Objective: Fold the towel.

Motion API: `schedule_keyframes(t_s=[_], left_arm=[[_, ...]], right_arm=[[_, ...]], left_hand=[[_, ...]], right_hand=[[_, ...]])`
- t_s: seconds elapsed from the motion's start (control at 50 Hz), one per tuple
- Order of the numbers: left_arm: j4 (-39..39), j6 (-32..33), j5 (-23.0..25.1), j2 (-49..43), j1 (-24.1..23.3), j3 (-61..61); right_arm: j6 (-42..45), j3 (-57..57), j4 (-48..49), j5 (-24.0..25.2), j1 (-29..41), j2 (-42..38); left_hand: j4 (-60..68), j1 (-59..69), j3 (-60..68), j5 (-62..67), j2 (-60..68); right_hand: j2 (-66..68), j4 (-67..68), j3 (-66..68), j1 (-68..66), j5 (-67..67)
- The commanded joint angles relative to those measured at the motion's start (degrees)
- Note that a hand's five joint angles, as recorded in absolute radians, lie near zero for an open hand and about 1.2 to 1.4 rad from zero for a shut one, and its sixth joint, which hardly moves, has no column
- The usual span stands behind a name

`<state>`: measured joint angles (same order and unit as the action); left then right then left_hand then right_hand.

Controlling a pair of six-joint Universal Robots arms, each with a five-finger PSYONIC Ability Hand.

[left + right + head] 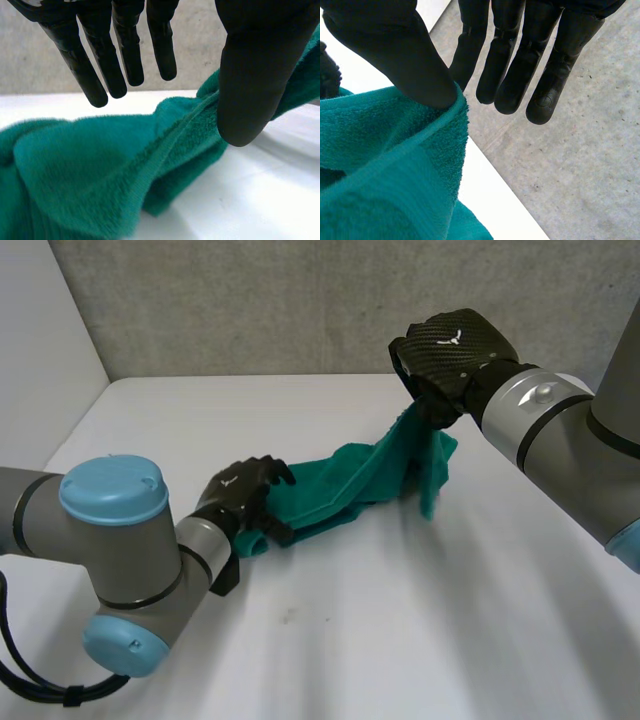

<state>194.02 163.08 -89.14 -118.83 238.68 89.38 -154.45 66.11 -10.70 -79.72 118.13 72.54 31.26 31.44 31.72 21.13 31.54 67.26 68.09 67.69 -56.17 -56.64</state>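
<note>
Towel (350, 483) stretched mid-fold: my right hand (455, 350) pinches one edge under its thumb, holding it above the table (450, 620), while my left hand (240, 497), fingers relaxed and thumb pressing, pins the other end down, to keep it taut, I judge, for folding over.

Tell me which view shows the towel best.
Head view: the towel shows across its full span, strung from the left hand up to the right hand. The wrist views show bunched parts beside each hand.
</note>
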Motion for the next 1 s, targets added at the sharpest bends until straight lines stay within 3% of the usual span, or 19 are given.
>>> schedule_keyframes(t_s=[0.02, 0.18, 0.3, 0.32, 0.34, 0.38, 0.46, 0.6, 0.7, 0.74, 0.78, 0.8, 0.84, 0.96, 1.0], left_arm=[[-1.6, -2.9, -1.6, -1.2, -0.2, 0.1], [-1.5, -2.2, -7.8, -5.8, -0.2, -3.5], [-1.8, -0.9, -12.6, -5.7, 0.6, -3.6], [-1.9, -0.7, -13.0, -5.4, 0.7, -3.3], [-2.0, 0.3, -13.4, -4.9, 1.3, -2.6], [-1.9, 1.4, -13.4, -3.4, 2.5, -1.1], [-1.7, 4.3, -13.0, 1.5, 5.6, 2.6], [-1.7, 18.0, -4.8, 6.2, 10.7, 7.8], [-1.7, 27.3, -4.2, 6.0, 12.7, 7.6], [-1.8, 36.1, -4.2, 4.6, 13.4, 6.4], [-2.1, 38.7, -4.2, 4.0, 13.6, 6.2], [-2.2, 45.0, -3.7, 2.3, 13.9, 5.3], [-2.1, 48.8, -3.5, 1.9, 13.8, 4.6], [-1.0, 52.8, -2.4, 0.6, 12.3, -3.2], [-0.6, 52.3, -2.2, -1.0, 10.3, -13.6]], right_arm=[[-1.0, 0.2, -0.2, -1.4, 1.3, 2.1], [-2.1, 3.7, 0.1, -1.3, 0.5, 10.2], [-1.6, 5.5, 0.2, -1.4, 0.4, 11.4], [-1.4, 6.0, 0.2, -1.2, 0.4, 11.3], [-1.2, 6.1, 0.0, -1.2, 0.3, 11.2], [-1.1, 6.7, -0.5, -1.1, 0.3, 11.1], [0.5, 8.6, -2.7, -1.0, 0.3, 10.3], [11.8, 14.0, -9.5, -1.3, -1.5, 1.0], [16.5, 12.7, -12.8, -1.6, -2.8, -5.6], [17.0, 12.2, -13.1, -1.5, -3.1, -6.7], [18.6, 8.9, -15.1, -1.6, -3.8, -11.0], [18.8, 8.0, -15.7, -1.7, -3.9, -11.9], [18.9, 6.8, -16.1, -1.7, -3.9, -12.9], [17.0, -7.9, -16.3, -1.8, -3.3, -18.7], [14.6, -13.5, -15.1, -2.5, -3.2, -19.6]], left_hand=[[1.7, 1.5, 1.2, 1.8, 1.4], [1.7, 1.5, 1.2, 1.8, 1.4], [5.2, 5.0, 4.7, 5.3, 4.9], [10.0, 9.8, 9.6, 10.2, 9.7], [28.1, 27.9, 27.6, 28.2, 27.8], [44.7, 44.5, 44.2, 44.8, 44.4], [48.7, 48.6, 48.3, 48.9, 48.5], [48.7, 48.6, 48.3, 48.9, 48.5], [48.7, 48.6, 48.3, 48.9, 48.5], [48.7, 48.6, 48.3, 48.9, 48.5], [48.7, 48.6, 48.3, 48.9, 48.5], [48.7, 48.6, 48.3, 48.9, 48.5], [48.7, 48.6, 48.3, 48.9, 48.5], [48.7, 48.6, 48.3, 48.9, 48.5], [48.7, 48.6, 48.3, 48.9, 48.5]], right_hand=[[12.7, 11.9, 12.3, -23.8, -13.4], [12.7, 11.9, 12.3, -23.8, -13.4], [12.7, 11.9, 12.3, -23.8, -13.4], [12.7, 11.9, 12.3, -23.8, -13.4], [12.7, 11.9, 12.3, -23.8, -13.4], [12.7, 11.9, 12.3, -23.8, -13.4], [12.7, 11.9, 12.3, -23.8, -13.4], [12.7, 11.9, 12.3, -23.8, -13.4], [12.7, 11.9, 12.3, -23.8, -13.4], [12.7, 11.9, 12.3, -23.8, -13.4], [12.7, 11.9, 12.3, -23.8, -13.4], [12.7, 11.9, 12.3, -23.8, -13.4], [12.7, 11.9, 12.3, -23.8, -13.4], [12.7, 11.9, 12.3, -23.8, -13.4], [12.7, 11.9, 12.3, -23.8, -13.4]])
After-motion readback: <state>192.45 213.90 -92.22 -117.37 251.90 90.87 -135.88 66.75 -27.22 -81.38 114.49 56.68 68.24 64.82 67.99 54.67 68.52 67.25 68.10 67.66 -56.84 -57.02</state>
